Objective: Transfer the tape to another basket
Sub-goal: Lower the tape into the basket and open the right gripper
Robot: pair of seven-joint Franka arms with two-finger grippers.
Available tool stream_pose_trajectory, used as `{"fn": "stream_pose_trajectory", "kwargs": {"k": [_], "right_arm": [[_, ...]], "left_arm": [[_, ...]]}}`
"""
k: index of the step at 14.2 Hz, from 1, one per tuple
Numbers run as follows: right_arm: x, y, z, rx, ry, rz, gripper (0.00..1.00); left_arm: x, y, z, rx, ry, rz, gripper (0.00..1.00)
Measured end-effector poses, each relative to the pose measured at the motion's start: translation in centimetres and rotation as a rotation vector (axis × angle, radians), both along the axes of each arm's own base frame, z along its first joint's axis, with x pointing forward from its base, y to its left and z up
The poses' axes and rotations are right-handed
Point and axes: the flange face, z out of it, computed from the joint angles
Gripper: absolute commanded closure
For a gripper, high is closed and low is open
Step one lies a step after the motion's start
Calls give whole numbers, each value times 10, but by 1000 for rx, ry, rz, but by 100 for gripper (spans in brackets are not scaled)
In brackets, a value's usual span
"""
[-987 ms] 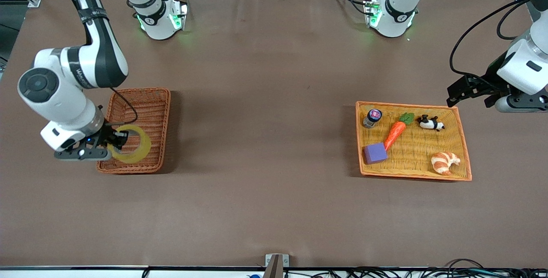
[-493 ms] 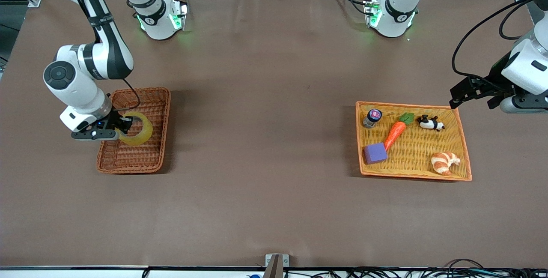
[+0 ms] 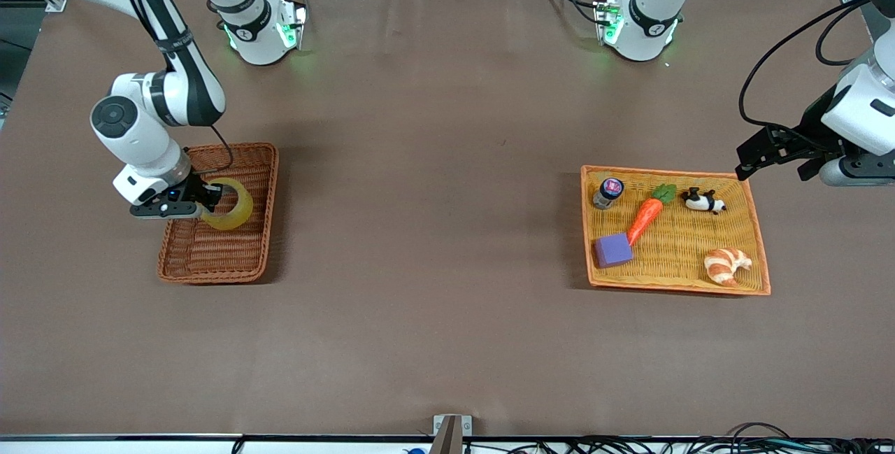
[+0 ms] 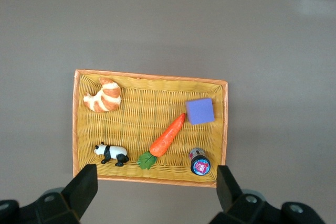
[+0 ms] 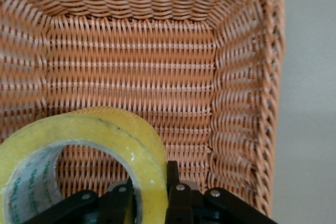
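One right tool [image 3: 207,201], clamping the tape [image 3: 234,213], has moved farther over the basket [image 3: 241,258].

Cut off and covered parts

The tape [image 5: 105,145] ran past the right wrist view's edge; the right gripper [image 3: 199,203] covered part of the ring and a strip of the basket [image 3: 241,160]
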Motion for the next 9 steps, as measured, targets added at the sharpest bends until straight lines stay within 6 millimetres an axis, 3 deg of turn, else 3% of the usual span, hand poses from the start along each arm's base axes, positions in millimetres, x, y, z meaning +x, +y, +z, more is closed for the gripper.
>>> {"fn": "stream_pose_trajectory", "kwargs": {"k": [1,2,3,4,7,9], "right_arm": [[-1,1,-9,2,-7,4,89],[-3,1,-19,2,-6,6,75],[-4,1,-28,2,2,8,42],[-5,1,-35,1,7,8,0],[-3,0,-35,1,3,8,0],[2,1,-25,2,-22,9,0]], "left_arm": [[0,0,0,0,0,0,0],[0,0,0,0,-1,0,0],[0,0,0,0,-1,0,0],[0,0,0,0,-1,0,0],[1,4,-1,60,-6,-6,0],[2,7,-1,99,-10,-10,0]]}}
